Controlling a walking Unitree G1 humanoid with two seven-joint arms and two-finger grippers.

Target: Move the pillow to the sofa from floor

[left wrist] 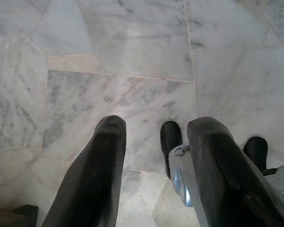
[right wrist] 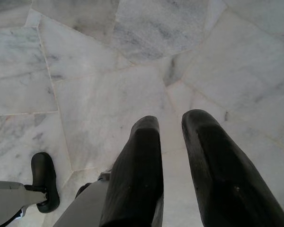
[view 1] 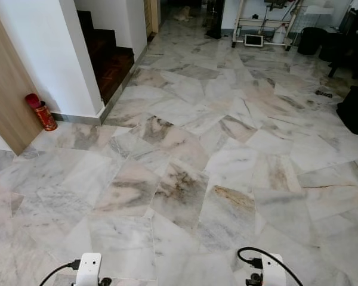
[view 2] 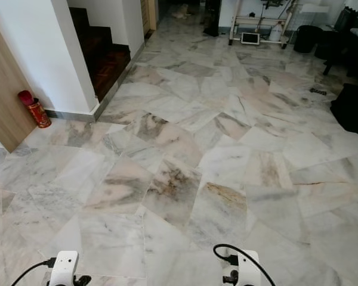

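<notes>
Below, left gripper (left wrist: pixel 154 142) parted, empty, right gripper (right wrist: pixel 170 137) seemingly narrower, marble floor (view 1: pixel 185 143).

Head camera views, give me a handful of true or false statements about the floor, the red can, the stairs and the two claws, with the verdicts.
1. The floor is marble in irregular slabs. True.
2. A red can stands in the middle of the open floor. False: it stands on the robot's left, in the corner between the wooden panel and the white wall.
3. Dark stairs rise beyond that white wall. True.
4. The left claw grips a pillow. False: its fingers are apart with bare floor between them.
5. The right claw hangs above bare marble, holding nothing. True.
6. A white metal rack stands at the near edge of the floor. False: it stands at the far end.
</notes>
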